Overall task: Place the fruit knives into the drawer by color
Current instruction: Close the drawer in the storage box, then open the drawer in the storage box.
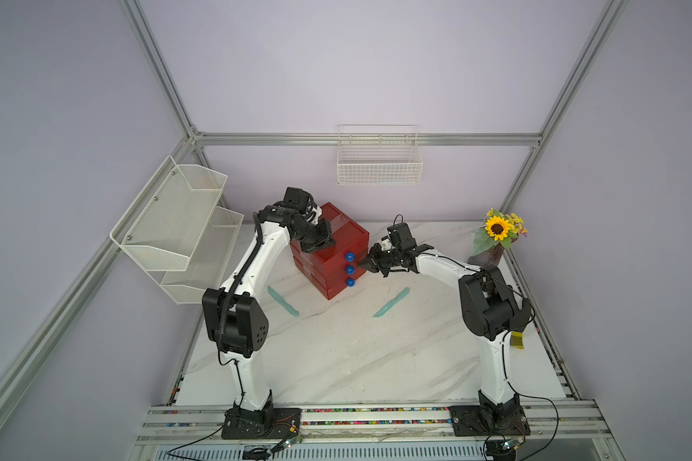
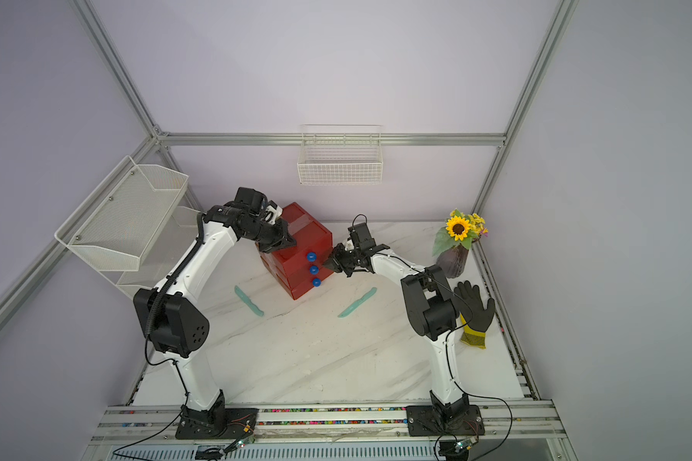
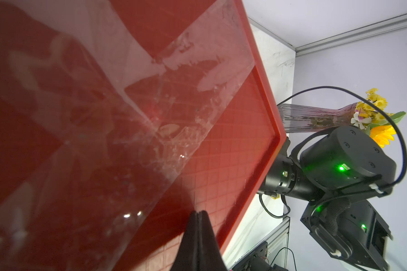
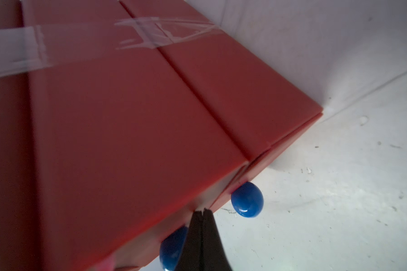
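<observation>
The drawer (image 1: 336,239) is a red cabinet with three blue knobs (image 1: 350,269) on its front, all three drawers looking pushed in. Two teal fruit knives lie flat on the marble table, one left of the cabinet (image 1: 282,301) and one right of it (image 1: 392,302); both top views show them. My left gripper (image 3: 199,213) is shut and empty, its tip resting on the cabinet's taped top (image 3: 221,145). My right gripper (image 4: 203,210) is shut and empty too. Its tip is against the cabinet front between two knobs (image 4: 247,199).
A white wire basket (image 1: 378,159) hangs on the back wall. Mesh shelves (image 1: 176,223) stand at the left. A sunflower vase (image 1: 496,239) is in the back right corner. A black glove (image 2: 474,311) lies behind my right arm.
</observation>
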You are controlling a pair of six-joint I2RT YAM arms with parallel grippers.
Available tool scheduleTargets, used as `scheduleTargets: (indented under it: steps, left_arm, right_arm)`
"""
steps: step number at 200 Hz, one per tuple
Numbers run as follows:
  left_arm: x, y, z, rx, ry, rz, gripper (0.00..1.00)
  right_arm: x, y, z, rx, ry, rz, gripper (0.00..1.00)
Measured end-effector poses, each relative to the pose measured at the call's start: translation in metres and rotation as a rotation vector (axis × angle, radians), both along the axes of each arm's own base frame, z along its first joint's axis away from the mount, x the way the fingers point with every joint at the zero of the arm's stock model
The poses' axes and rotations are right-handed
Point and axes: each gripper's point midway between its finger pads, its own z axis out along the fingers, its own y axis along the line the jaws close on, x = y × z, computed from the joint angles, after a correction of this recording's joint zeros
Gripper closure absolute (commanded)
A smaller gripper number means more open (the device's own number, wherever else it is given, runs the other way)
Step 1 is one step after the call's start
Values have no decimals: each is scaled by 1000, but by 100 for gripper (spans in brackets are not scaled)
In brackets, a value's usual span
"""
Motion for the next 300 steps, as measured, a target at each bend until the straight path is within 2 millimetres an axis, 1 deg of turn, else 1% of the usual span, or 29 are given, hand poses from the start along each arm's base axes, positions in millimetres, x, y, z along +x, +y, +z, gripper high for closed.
scheduleTargets:
  steps: [9, 21, 23, 28, 29, 30, 33, 38, 48, 56, 71, 81, 97, 115, 133, 162, 193, 209, 235, 254, 300]
  left_arm:
    - [0, 0, 0, 0, -2, 0, 97]
    - [0, 0, 0, 0, -2, 0, 97]
    - [0, 0, 0, -1, -2, 0, 97]
    - [0, 0, 0, 0, -3, 0, 97]
    - [0, 0, 0, 0, -3, 0, 96]
    - [0, 0, 0, 0, -2, 0, 97]
    - [0, 0, 0, 0, -2, 0, 97]
    - [0, 0, 1, 0, -3, 0, 96]
    - [0, 0, 0, 0, -2, 0, 96]
    - [0, 0, 0, 0, -3, 0, 96]
    - [-1, 0, 0, 0, -5, 0, 96]
    - [-1, 0, 0, -1, -7, -1, 97]
    - [-1, 0, 0, -2, -13, -1, 97]
    - [-2, 1, -1, -4, -20, 0, 96]
    - [-3, 1, -1, -6, -28, 0, 96]
    - [-2, 1, 0, -8, -37, 0, 96]
    - [-2, 1, -1, -9, -39, 0, 96]
    - [-2, 1, -1, -9, -40, 0, 96]
    - [-2, 1, -1, -11, -46, 1, 95]
    - [-2, 1, -1, -12, -49, 2, 95]
    - [-2, 1, -1, -14, -53, 2, 95]
  right_arm:
    - [-2, -2, -2, 0, -6, -4, 100]
    - [-12, -7, -8, -5, 5, -8, 100]
    - [-15, -8, -9, -4, 8, -10, 97]
    - [-21, -11, -12, -4, 15, -11, 83]
    - [-22, -11, -13, -4, 15, -11, 78]
    - [-23, -12, -13, -4, 16, -12, 78]
    - [-27, -13, -15, -5, 21, -12, 70]
    - [-34, -16, -18, 0, 32, -14, 60]
    - [-44, -19, -23, 22, 35, -16, 44]
    - [-51, -20, -26, 45, 34, -14, 37]
    - [-59, -20, -32, 95, 36, -15, 34]
    - [-61, -18, -33, 129, 37, -14, 34]
    - [-59, -14, -29, 180, 22, -14, 34]
    - [-55, -10, -22, 221, -7, -7, 36]
    - [-52, -8, -20, 243, -21, -8, 40]
    - [-50, -7, -31, 246, -6, -11, 47]
    - [-49, -4, -46, 237, 23, -12, 48]
    - [-48, 0, -47, 238, 22, -5, 49]
    - [-45, 9, -40, 252, 4, 17, 52]
    - [-43, 16, -40, 259, -1, 31, 52]
    - [-38, 22, -57, 249, 23, 36, 52]
